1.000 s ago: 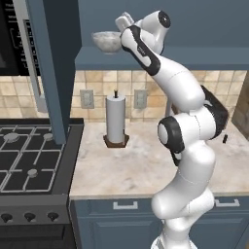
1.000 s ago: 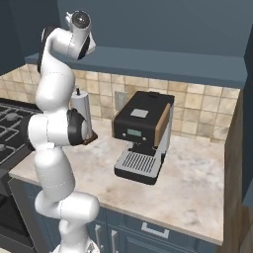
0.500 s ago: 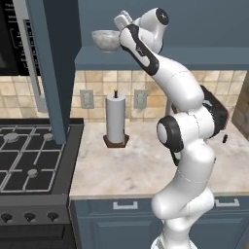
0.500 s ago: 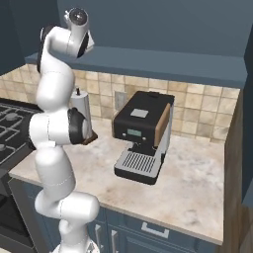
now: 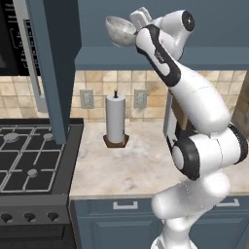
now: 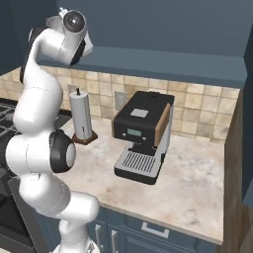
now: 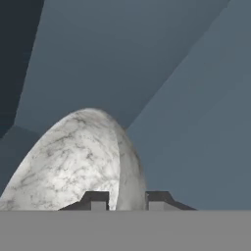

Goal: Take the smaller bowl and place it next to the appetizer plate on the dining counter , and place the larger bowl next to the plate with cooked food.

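Up high in the left base view: gripper (image 5: 132, 30) level with the dark blue upper cabinet (image 5: 160, 24), above the paper towel roll (image 5: 115, 118). Fingers clenched on the rim of the smaller bowl (image 5: 118, 30), a deep rounded bowl of grey-white marbled stone look, tipped on its side. Well below the bowl, the white roll upright on a six-sided brown base, on a beige marble-look counter (image 5: 112, 168), in front of tan square tiles with two wall outlets. Left of the roll, a black gas stove (image 5: 29, 155) with round burners and knobs. No writing readable anywhere. Compared with a second ago: gripper a little further right and higher, bowl tipped over from roughly upright.

Next, right base view: white wrist at upper left, above the paper towel roll (image 6: 81, 115). Right of the roll, a boxy black espresso machine (image 6: 143, 136) with a wooden side panel and a ribbed grey drip tray; no legible label on it.

Lastly, hand view: marbled bowl (image 7: 73, 162) large and glossy, its rim between the two dark fingertips (image 7: 95, 200), smooth blue cabinet panels behind it.
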Robot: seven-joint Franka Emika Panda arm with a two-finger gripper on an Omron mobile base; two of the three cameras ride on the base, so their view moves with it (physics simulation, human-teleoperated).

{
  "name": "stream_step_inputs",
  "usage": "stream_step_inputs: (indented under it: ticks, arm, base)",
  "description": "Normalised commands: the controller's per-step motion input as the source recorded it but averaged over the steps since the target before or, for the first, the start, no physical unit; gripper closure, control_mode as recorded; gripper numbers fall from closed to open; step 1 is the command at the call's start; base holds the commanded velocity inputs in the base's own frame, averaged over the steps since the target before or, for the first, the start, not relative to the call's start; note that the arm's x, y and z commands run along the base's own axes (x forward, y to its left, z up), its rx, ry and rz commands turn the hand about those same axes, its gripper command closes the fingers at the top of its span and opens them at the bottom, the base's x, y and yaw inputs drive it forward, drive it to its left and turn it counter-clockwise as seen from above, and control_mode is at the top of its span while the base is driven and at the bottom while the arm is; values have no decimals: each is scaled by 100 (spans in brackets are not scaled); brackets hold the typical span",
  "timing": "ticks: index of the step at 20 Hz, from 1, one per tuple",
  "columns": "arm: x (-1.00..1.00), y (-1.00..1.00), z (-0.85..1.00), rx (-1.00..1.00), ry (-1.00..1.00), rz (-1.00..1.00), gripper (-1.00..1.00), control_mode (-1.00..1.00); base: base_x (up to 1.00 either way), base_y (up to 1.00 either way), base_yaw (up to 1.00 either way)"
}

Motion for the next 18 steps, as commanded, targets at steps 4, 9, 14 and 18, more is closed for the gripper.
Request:
stream_step_inputs:
  ticks: [4,9,14,18]
  arm:
    - [-100,-14,-4,16,-33,0,100,-100]
    - [-100,-22,0,12,-22,-1,100,-100]
    - [-100,-46,45,1,12,0,100,-100]
    - [-100,-53,41,0,25,0,100,-100]
  base:
    - [0,0,0]
    - [0,0,0]
    - [0,0,0]
    - [0,0,0]
